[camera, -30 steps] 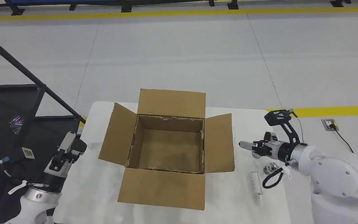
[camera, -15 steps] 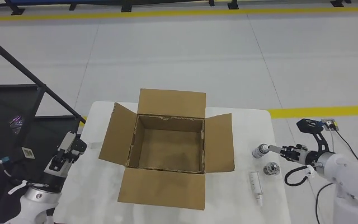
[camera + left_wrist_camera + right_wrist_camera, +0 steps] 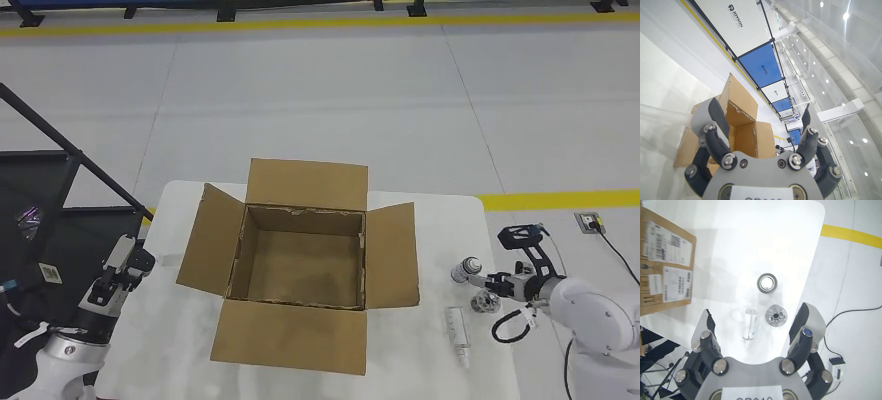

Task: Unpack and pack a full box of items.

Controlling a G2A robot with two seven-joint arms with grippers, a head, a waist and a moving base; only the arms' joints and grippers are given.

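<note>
Hovering spread, empty: right tool (image 3: 756, 310) by metal hub; left tool (image 3: 761, 105) spread too; box (image 3: 305, 185) labels (image 3: 668, 247) unreadable.

Floor (image 3: 320, 90): pale grey, yellow lines (image 3: 300, 22).
Wall panels (image 3: 761, 66): blue and white, beyond my counter (image 3: 440, 215).
Ceiling lights (image 3: 846, 16): round, lit.

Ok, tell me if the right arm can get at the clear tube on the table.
Probably yes: the right pincer is open near the clear tube, nothing between, though the metal hub lies close beside.
</note>
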